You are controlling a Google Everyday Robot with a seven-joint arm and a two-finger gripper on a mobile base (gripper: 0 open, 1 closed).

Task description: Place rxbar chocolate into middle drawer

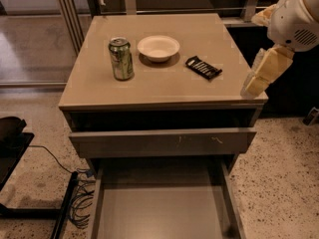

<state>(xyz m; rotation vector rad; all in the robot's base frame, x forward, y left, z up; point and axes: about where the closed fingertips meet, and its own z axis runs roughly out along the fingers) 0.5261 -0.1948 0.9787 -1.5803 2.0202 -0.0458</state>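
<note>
The rxbar chocolate (pixel 203 67), a small flat bar in a black wrapper with white lettering, lies on the cabinet top right of centre. The middle drawer (pixel 162 210) is pulled far out at the bottom of the view; its plain flat floor holds nothing. My gripper (pixel 255 79) hangs from the white arm (pixel 294 19) at the cabinet top's right edge, right of the bar and apart from it, holding nothing that I can see.
A green can (pixel 121 59) and a white bowl (pixel 158 48) stand on the cabinet top (pixel 99 88) left of the bar. A drawer with a scratched front panel (pixel 164 142) sits slightly open above the pulled-out one. Cables (pixel 79 203) and a black stand lie on the floor at left.
</note>
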